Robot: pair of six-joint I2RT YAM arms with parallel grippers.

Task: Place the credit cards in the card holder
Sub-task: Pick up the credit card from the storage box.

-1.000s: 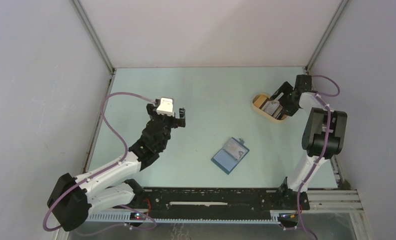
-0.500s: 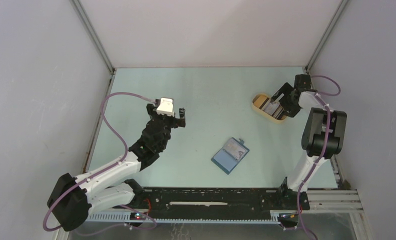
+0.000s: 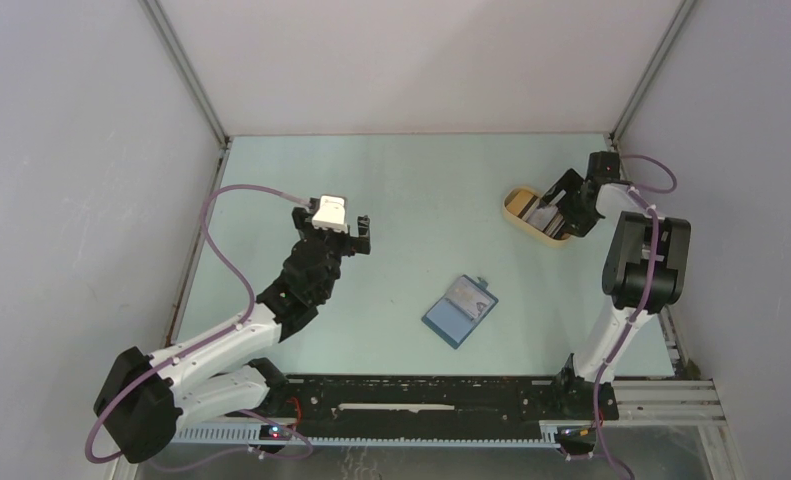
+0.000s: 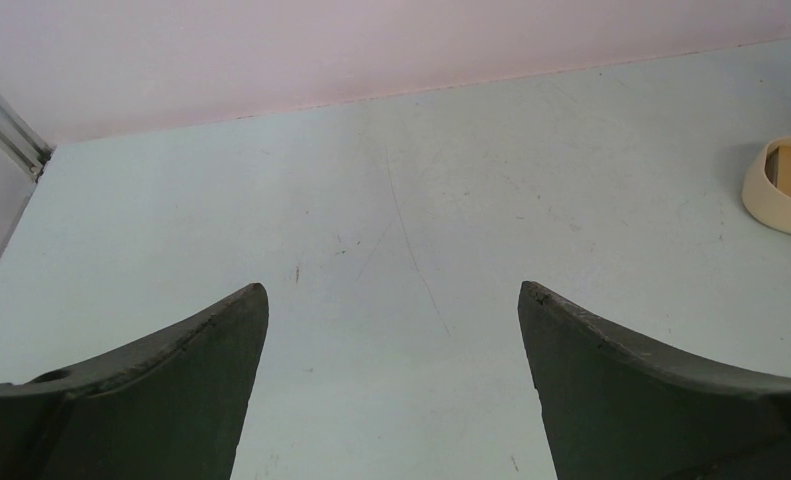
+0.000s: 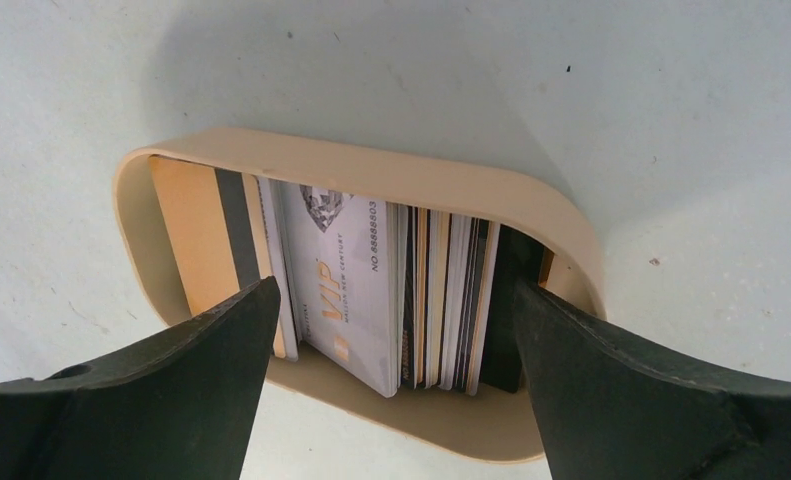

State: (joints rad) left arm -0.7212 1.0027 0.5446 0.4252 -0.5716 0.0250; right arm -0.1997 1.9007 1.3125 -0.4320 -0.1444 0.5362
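My right gripper (image 5: 393,290) was spread wide, straddling thin whitish-grey credit cards (image 5: 346,285) standing in the tan oval tray (image 5: 371,170), mid-frame. This was the pickup step, and next I'd need to pinch one card. The teal-blue folding card holder (image 3: 460,309) lay lower-centre overhead, well apart.

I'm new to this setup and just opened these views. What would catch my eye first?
A stack of credit cards stands on edge in a tan tray at the table's far right, with the right gripper open, a finger on either side of the stack. The blue card holder lies alone near the middle. The left gripper hangs open over bare table on the left.
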